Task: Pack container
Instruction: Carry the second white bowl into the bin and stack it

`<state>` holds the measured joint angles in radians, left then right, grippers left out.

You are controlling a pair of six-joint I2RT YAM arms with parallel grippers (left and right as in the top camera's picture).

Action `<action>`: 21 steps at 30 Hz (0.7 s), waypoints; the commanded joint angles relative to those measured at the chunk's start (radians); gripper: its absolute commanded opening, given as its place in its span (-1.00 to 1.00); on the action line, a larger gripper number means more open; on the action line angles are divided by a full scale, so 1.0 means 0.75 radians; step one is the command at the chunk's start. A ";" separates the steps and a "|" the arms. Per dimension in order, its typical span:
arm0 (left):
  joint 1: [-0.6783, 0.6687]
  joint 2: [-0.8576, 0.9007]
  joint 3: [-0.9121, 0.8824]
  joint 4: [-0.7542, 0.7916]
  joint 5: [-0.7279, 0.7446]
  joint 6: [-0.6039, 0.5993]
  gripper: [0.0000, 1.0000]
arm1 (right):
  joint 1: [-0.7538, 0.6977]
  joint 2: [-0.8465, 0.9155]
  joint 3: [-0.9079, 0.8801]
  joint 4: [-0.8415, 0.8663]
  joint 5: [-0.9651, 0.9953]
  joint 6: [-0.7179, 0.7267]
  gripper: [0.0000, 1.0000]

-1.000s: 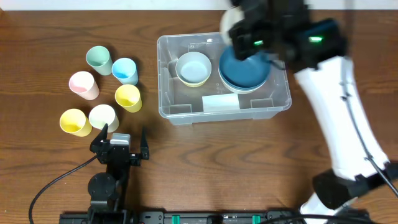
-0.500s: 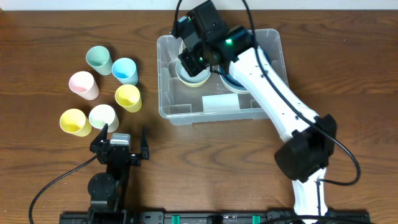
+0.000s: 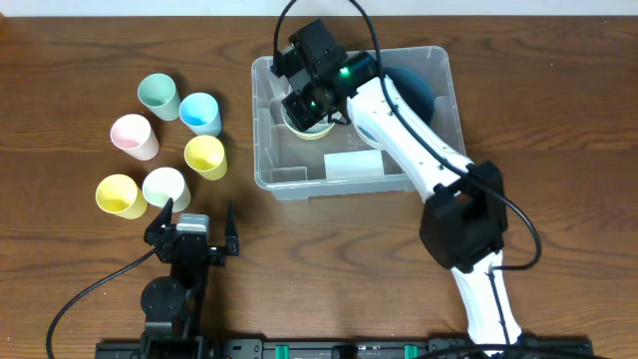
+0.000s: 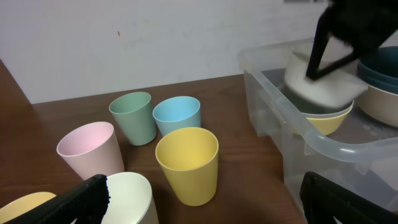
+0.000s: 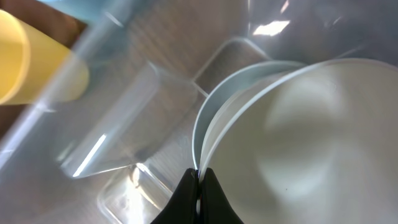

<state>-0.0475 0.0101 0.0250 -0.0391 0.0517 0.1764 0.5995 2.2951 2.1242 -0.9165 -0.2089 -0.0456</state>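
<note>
The clear container [image 3: 299, 183] stands at the table's back middle, with a white label [image 3: 353, 166] on its base. My right gripper [image 3: 304, 100] is inside its left half, shut on the rim of a white bowl [image 5: 311, 137]. That bowl [image 4: 323, 87] hangs tilted over a nested light blue bowl [image 5: 210, 121] and a yellow bowl [image 4: 326, 119]. I cannot tell whether it touches them. A dark blue bowl [image 3: 419, 85] lies in the container's right half. My left gripper [image 3: 192, 214] stands open and empty near the table's front, its fingers just in front of the white cup.
Several pastel cups stand left of the container: green [image 3: 159, 96], blue [image 3: 200, 113], pink [image 3: 134, 136], yellow [image 3: 205, 156], a second yellow [image 3: 120, 195] and white [image 3: 165, 187]. The yellow cup [image 4: 186, 163] is nearest the container wall [image 4: 323, 148].
My right arm has swung from over the dark blue bowl to the container's left half, carrying the white bowl down over the nested bowls. The left arm and cups have not moved.
</note>
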 commanded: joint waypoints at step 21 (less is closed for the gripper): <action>0.006 -0.008 -0.028 -0.041 -0.018 -0.012 0.96 | 0.012 -0.155 0.055 -0.018 -0.116 -0.016 0.00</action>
<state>-0.0475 0.0101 0.0250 -0.0391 0.0517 0.1764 0.5999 2.2921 2.1258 -0.9222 -0.2630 -0.0578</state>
